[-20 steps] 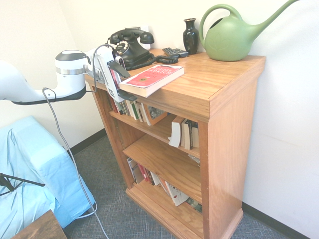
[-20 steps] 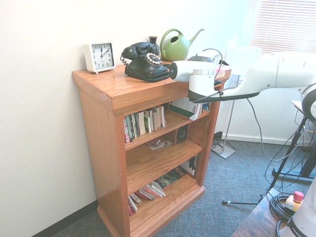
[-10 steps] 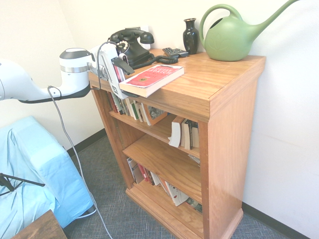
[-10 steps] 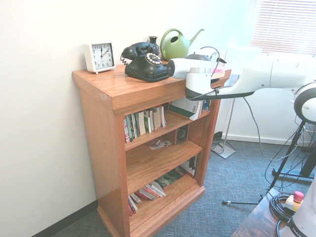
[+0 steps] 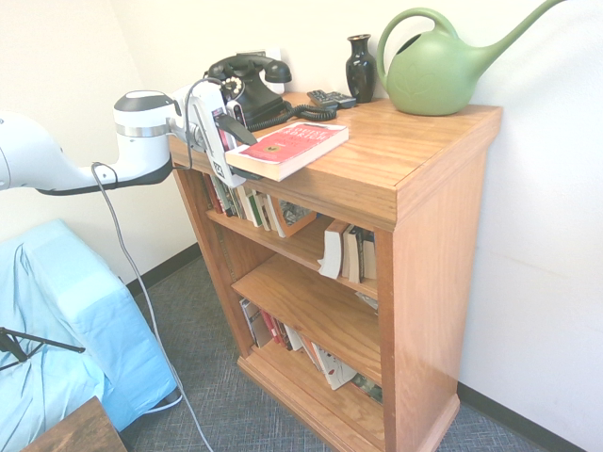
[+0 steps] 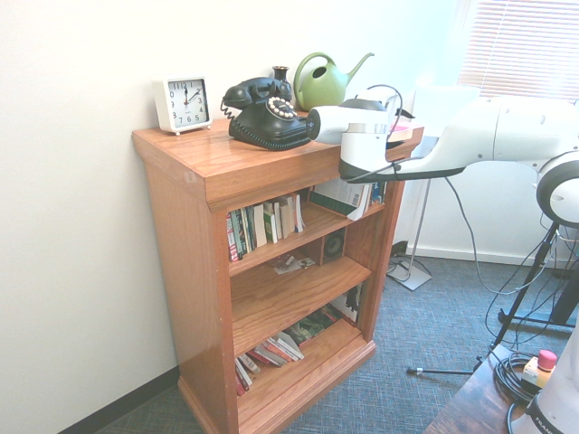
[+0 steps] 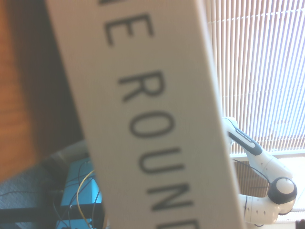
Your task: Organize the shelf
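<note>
We note the end effector (image 5: 229, 141) level at the book's (image 5: 290, 148) overhanging end on the shelf (image 5: 415, 151); jaws straddling, grip uncertain.

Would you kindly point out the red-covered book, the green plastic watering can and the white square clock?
Red-covered book (image 5: 294, 143), first exterior view, middle of its cover.
Green plastic watering can (image 5: 435, 80), first exterior view, its round body.
White square clock (image 6: 187, 103), second exterior view, its dial.

Glossy oak-wood shelf (image 5: 415, 160)
</note>
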`<state>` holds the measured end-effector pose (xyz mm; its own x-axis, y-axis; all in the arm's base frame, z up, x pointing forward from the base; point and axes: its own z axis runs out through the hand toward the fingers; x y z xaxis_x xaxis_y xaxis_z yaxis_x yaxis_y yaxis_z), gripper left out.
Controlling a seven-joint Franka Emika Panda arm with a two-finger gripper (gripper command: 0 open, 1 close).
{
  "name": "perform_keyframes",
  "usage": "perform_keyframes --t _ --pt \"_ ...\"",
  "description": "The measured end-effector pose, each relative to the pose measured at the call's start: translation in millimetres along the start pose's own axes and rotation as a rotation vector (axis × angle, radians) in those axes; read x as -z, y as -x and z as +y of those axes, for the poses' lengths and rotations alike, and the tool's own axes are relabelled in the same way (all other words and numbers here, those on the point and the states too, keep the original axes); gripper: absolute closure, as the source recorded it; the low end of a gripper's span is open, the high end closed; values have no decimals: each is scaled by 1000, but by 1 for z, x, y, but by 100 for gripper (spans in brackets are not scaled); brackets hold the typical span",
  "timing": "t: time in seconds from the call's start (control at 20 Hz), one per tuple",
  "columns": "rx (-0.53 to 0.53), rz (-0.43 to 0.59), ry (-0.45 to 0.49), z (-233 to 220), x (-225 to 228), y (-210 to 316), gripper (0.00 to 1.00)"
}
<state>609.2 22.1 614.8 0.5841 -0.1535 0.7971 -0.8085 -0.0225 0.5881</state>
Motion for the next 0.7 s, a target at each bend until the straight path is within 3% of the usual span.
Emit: perform_keyframes --t 0.7 --pt "14 -5 -6 -14 -9 6 100"
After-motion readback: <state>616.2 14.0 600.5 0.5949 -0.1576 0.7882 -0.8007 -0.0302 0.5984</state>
